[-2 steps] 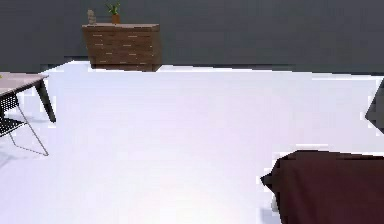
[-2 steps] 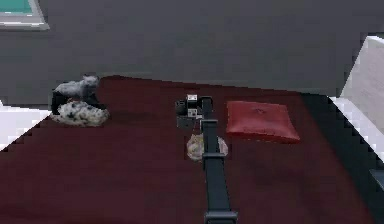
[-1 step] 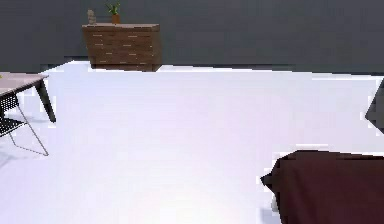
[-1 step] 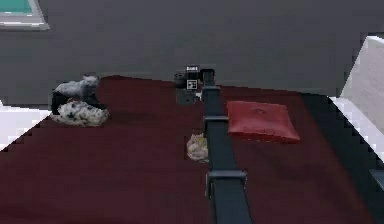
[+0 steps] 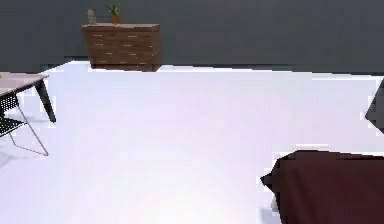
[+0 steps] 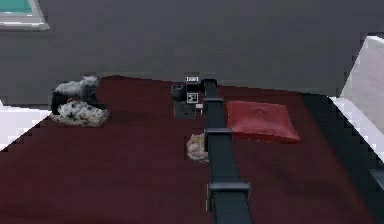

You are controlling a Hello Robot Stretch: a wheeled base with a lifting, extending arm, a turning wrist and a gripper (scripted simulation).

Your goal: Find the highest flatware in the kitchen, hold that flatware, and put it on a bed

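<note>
I am working in a home, in a bedroom by the look of it: a wide bed (image 6: 100, 170) under a dark red cover carries a red pillow (image 6: 262, 122). A wooden dresser (image 5: 122, 46) with a potted plant (image 5: 114, 13) on top and a small table (image 5: 20, 82) with a chair (image 5: 22, 135) beside it furnish the room.

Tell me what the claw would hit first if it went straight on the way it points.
Taken along the arm, the claw has only dark red bed cover beyond it, then the grey wall: likely the wall, though depth is unclear.
</note>
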